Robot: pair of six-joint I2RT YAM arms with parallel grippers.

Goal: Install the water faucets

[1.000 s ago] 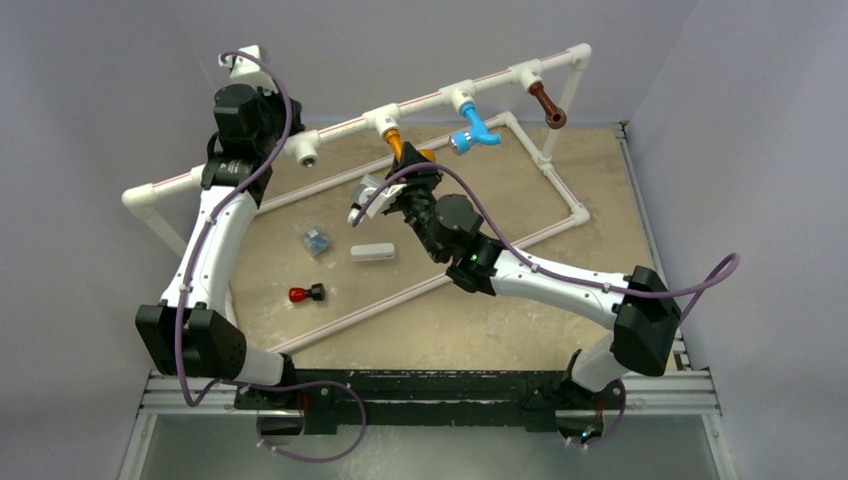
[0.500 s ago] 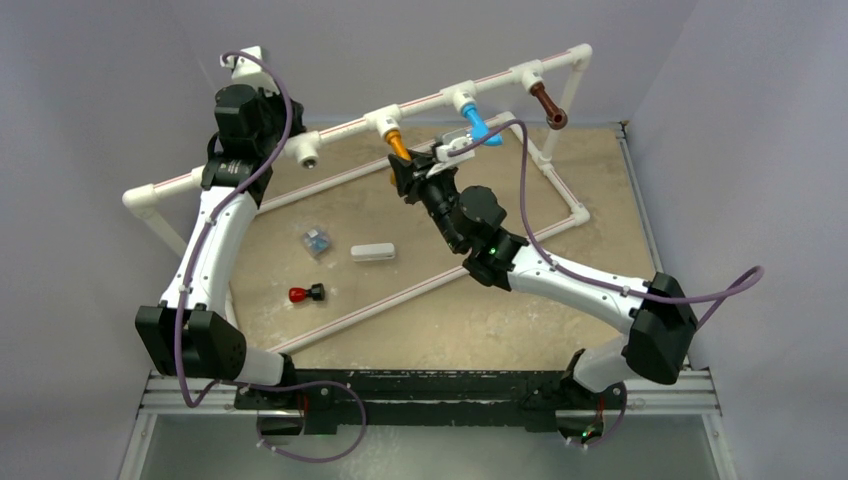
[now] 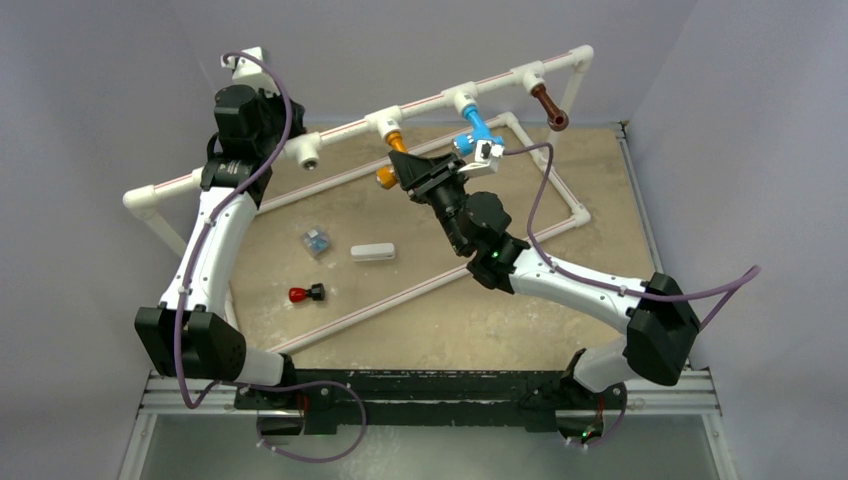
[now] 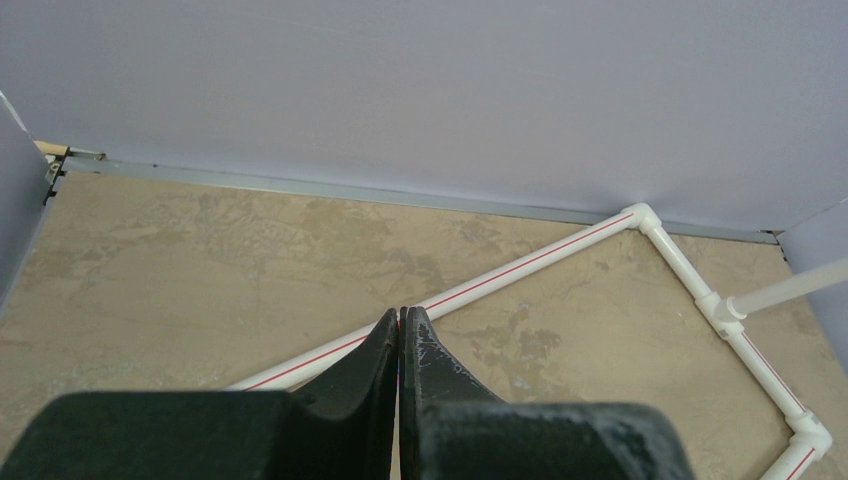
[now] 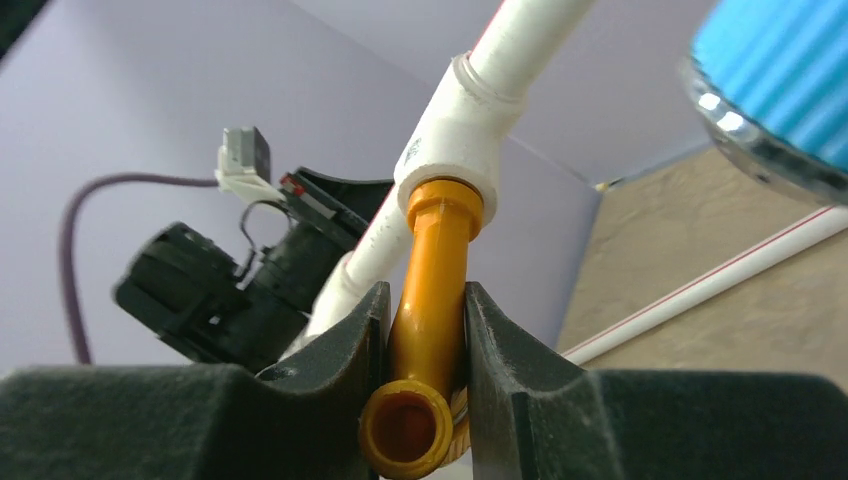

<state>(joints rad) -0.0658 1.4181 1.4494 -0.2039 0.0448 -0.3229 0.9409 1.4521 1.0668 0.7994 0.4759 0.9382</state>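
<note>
Between the clamping jaws of the right gripper [image 5: 425,335], the orange tap [image 5: 432,285] has rotated with it, apparently screwing tighter into the white fitting [image 5: 455,140] above; the left gripper [image 4: 400,330] sits pressed together, empty.

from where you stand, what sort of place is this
Likely a robot lab bench, not real plumbing: a white pipe frame carrying coloured water faucets, on a walled-in table with bolted-on arms.

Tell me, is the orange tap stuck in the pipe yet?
In. The orange tap has its top inside the white fitting; the right hand clamps it.
</note>
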